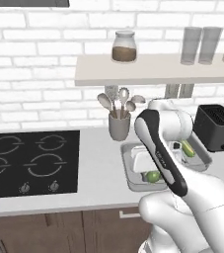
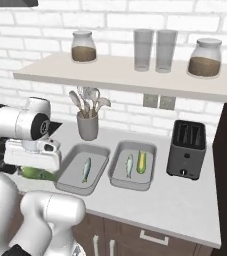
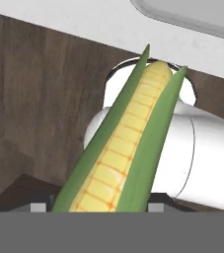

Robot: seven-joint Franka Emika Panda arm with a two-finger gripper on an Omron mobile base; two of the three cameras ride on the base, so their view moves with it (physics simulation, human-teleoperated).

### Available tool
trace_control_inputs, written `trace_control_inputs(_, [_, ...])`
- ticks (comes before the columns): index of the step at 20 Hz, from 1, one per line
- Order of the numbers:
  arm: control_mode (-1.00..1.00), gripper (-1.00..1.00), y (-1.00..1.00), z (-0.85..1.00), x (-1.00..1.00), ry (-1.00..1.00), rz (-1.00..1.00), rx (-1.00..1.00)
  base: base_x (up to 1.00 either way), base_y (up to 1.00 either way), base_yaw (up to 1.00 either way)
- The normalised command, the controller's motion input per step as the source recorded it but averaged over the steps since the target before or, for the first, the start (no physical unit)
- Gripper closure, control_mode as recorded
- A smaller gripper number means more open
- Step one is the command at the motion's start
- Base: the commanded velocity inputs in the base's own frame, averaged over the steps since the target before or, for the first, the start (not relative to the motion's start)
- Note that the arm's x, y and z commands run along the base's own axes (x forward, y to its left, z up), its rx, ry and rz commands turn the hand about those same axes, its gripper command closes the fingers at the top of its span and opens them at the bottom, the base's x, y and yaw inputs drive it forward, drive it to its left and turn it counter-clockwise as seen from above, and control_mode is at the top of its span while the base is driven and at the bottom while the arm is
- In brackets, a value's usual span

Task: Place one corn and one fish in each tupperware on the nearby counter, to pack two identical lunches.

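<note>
My gripper [image 2: 35, 167] is closed on a corn [image 3: 128, 143]; the cob points away from my fingers toward 12 o'clock in the hand view. In the right base view the tupperware [image 2: 65, 182] with just one fish [image 2: 86, 170] sits close by at 3 o'clock on the counter [image 2: 185, 207]. My own hand hides the fingertips, but most of the corn shows below it there.

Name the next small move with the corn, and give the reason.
Probably carry the held corn over the left tupperware and lower it in. That tray holds only a fish; the right tupperware already has both, and the end effector sits beside the left tray.
</note>
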Motion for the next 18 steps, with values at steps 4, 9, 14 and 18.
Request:
trace_control_inputs(4, [-1.0, 1.0, -0.16, -0.1, 0.99, 0.0, -0.05, 0.0, 0.0, 0.0, 0.0])
trace_control_inputs(9, [-1.0, 1.0, -0.1, -0.06, 1.0, -0.05, 0.0, -0.06, 0.0, 0.0, 0.0])
trace_control_inputs(14, [-1.0, 1.0, -0.15, -0.38, 0.75, -0.03, 0.15, -0.11, 0.0, 0.0, 0.0])
trace_control_inputs(18, [-1.0, 1.0, -0.18, -0.52, 0.22, -0.12, 0.27, -0.12, 0.0, 0.0, 0.0])
